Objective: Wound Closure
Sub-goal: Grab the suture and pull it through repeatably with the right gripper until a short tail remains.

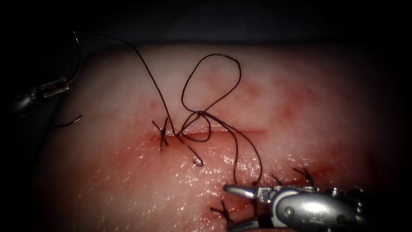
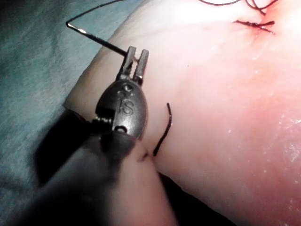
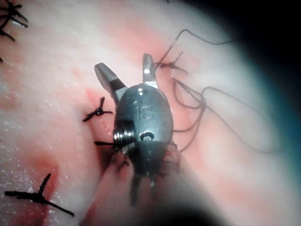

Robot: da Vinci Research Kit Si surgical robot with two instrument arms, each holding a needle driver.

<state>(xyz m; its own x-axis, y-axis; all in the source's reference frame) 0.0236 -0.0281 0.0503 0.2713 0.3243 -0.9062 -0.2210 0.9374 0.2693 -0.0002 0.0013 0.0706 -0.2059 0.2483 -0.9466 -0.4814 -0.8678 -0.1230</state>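
1. The right tool (image 1: pixel 240 206), nearest at five o'clock, has its jaws wide and empty; the thread (image 1: pixel 214 86) loops toward its eleven o'clock over the cut (image 1: pixel 223 134).
2. The left tool (image 1: pixel 53 89), at nine o'clock off the tissue (image 1: pixel 300 107), clamps the needle (image 1: pixel 78 51) near its end, clear of the tissue.

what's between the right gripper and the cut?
In the endoscope view, slack thread loops over wet tissue between the open, empty right gripper and the cut.

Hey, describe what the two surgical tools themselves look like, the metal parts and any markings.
Both are small silver-grey metal tools. The left claw has short, ridged jaws on a rounded, egg-shaped housing stamped with an "S", with a pin hole below. The right claw has two flat, tapered blades on a similar housing marked "IS", with a threaded screw at its side.
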